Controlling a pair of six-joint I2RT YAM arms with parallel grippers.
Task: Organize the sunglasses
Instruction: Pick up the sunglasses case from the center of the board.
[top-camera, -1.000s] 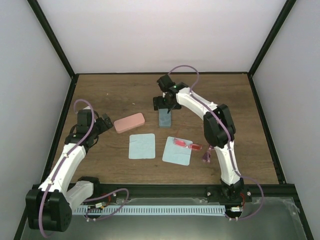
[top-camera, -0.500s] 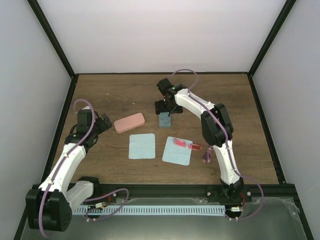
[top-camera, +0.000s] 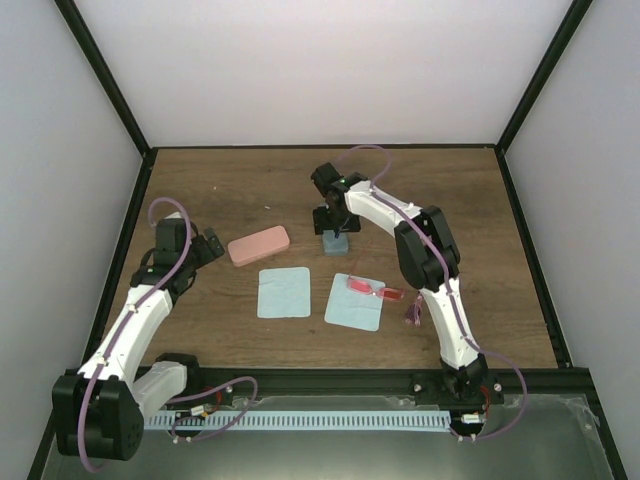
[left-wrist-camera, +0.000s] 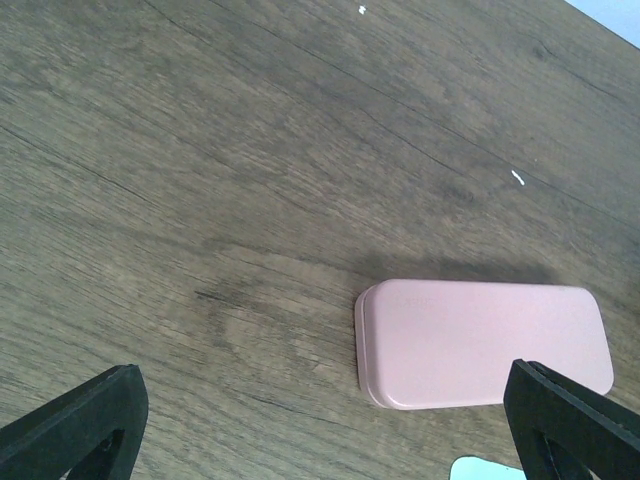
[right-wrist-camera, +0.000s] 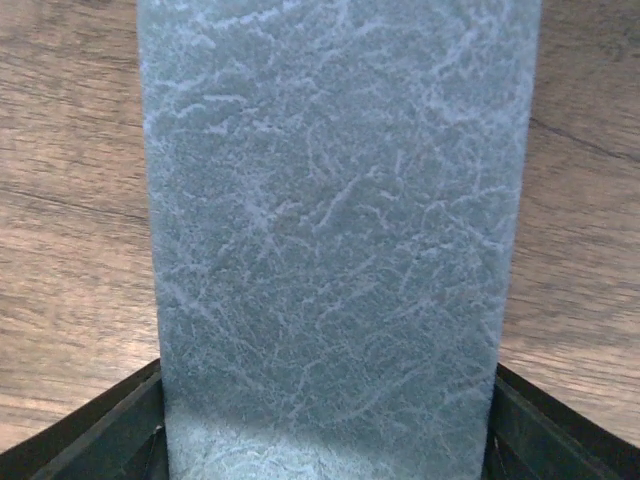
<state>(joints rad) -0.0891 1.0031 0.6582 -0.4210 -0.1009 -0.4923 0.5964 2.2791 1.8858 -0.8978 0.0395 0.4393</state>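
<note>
Nearest the arm bases, the red see-through plastic sunglasses (top-camera: 372, 289) lie on the right pale blue square cloth (top-camera: 350, 310), long side left-right w/ a small slant. The pinkish-purple thin-armed sunglasses (top-camera: 413, 312) sit just beside, by the right arm. Further back, the left gripper (left-wrist-camera: 320, 400) is spread wide, holding nothing, near the oblong pink case (left-wrist-camera: 480, 345). Furthest, the right gripper (top-camera: 335, 224) has a finger each side of the oblong blue-grey case (right-wrist-camera: 340, 230); can't tell if it squeezes. Both glasses lie base-ward of it, so the right arm is prob. nearer.
</note>
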